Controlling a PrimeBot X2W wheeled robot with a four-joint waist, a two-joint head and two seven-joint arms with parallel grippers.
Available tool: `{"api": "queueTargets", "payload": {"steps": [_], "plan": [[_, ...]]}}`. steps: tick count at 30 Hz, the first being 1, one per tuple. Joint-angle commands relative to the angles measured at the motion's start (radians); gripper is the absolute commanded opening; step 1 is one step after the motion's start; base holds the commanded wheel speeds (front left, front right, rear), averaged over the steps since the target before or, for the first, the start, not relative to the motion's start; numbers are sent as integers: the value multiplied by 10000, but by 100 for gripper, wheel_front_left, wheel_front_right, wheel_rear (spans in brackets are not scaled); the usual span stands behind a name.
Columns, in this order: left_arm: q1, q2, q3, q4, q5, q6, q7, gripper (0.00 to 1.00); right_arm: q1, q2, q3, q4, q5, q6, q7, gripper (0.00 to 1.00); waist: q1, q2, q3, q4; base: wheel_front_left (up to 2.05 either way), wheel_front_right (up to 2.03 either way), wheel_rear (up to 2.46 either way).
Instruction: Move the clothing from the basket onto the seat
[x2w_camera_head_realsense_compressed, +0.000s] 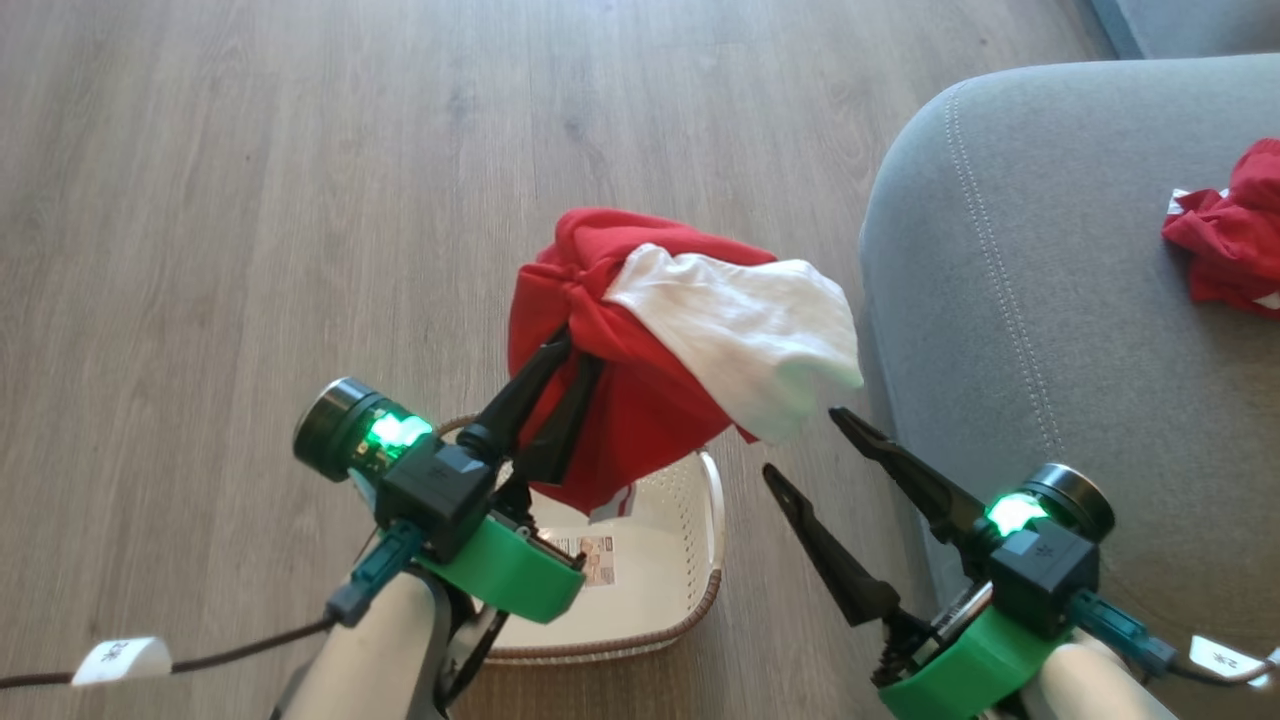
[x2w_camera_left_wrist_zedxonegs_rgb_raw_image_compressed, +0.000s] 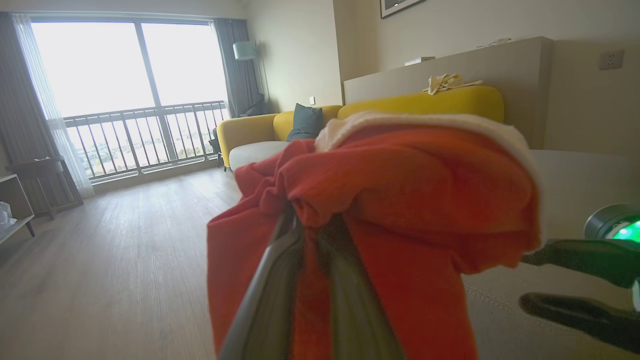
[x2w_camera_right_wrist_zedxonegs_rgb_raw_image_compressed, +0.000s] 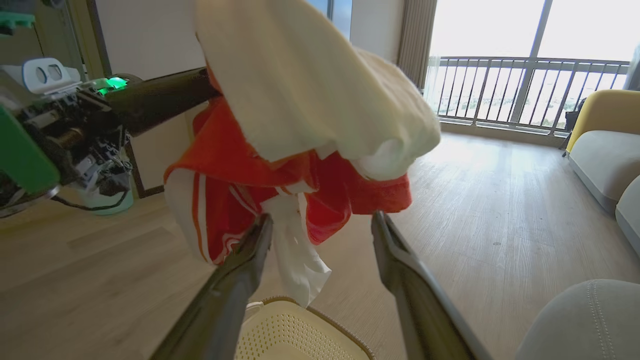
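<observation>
Bright daylight throughout. The window (x2w_camera_left_wrist_zedxonegs_rgb_raw_image_compressed: 130, 65) is blown out to white in both wrist views. Light comes from there, with a pale glare patch on the floor (x2w_camera_right_wrist_zedxonegs_rgb_raw_image_compressed: 480, 165) below it. Head view is evenly lit, shadows soft, slightly hazy. Green lights (x2w_camera_head_realsense_compressed: 400, 432) on the wrists clip near white. Clothing (x2w_camera_left_wrist_zedxonegs_rgb_raw_image_compressed: 380, 210) and left claw (x2w_camera_left_wrist_zedxonegs_rgb_raw_image_compressed: 310, 230) are blurred, too close to the lens. Wide-angle bend at wrist-view edges — curtain (x2w_camera_left_wrist_zedxonegs_rgb_raw_image_compressed: 45, 115) bows.

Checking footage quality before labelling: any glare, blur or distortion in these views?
Head view: sharp, evenly lit. Left wrist view: window blown out white; red garment and left gripper blurred by closeness. Right wrist view: window overexposed, verticals lean at edges.
</observation>
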Motion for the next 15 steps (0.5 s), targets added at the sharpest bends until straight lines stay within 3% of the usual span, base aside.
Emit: {"api": "queueTargets", "payload": {"steps": [1, 15], "plan": [[-531, -64, 126, -364, 136, -49, -53, 0, -452, 66, 227, -265, 17, -4, -26, 100, 0, -1, 41, 72, 0, 0, 0], [-637, -64, -893, -390, 164, -81, -53, 0, -1291, 475, 761, 31, 452, -4, -26, 100, 0, -1, 15, 435, 0, 0, 0]]}}
